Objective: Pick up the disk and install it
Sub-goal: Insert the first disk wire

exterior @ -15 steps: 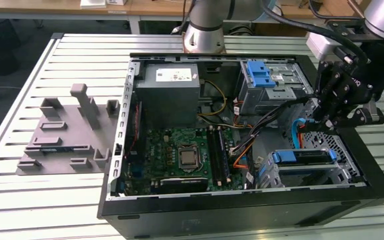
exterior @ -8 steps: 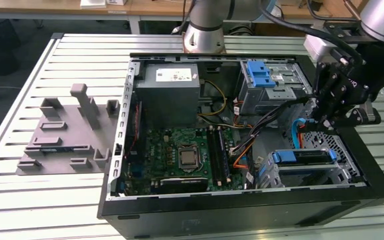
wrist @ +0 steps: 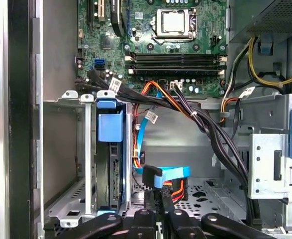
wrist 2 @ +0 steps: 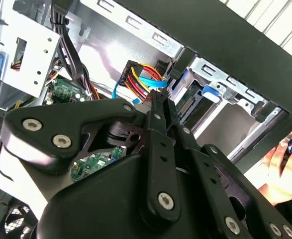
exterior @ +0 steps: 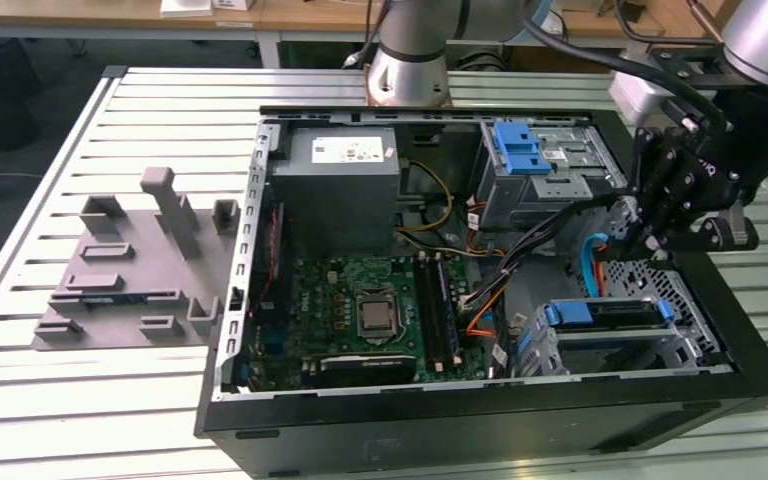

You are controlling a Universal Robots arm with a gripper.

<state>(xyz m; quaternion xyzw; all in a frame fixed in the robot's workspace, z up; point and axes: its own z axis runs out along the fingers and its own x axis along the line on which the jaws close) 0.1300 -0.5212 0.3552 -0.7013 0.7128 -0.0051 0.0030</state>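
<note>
- The gripper point(exterior: 648, 243) hung low inside the open computer case point(exterior: 491, 440), at the exterior view's right, its fingers drawn narrow, almost together
- In both wrist views the fingertips point(wrist: 158, 201) sat right at the black plug point(wrist: 151, 177) of the blue data cable point(wrist: 173, 174), beside a bunch of red, yellow and orange power wires point(wrist 2: 136, 79); whether the plug was actually pinched could not be told
- The disk point(wrist: 110, 149) stood on edge in the silver drive cage point(wrist: 68, 199), near the case's front corner and just beside the cable plug
- Judged from that, the carrying was done and the work in hand was at the cabling by the seated disk
- To do this well, the pinch would want to stay square on the plug body, not on the thin ribbon, and the plug should be kept level with the disk's rear edge, since a tilted plug would likely jam
- The thick black cable bundle point(wrist: 205, 124) crossed close overhead, so the wrist needed to stay clear of it
- A person's hand point(wrist 2: 287, 167) rested outside the case wall
- The disk showed edge-on only: a dark, thin slab held in a bright blue plastic bracket point(exterior: 607, 314) with a squarish blue tab on top; its label face was hidden
</note>
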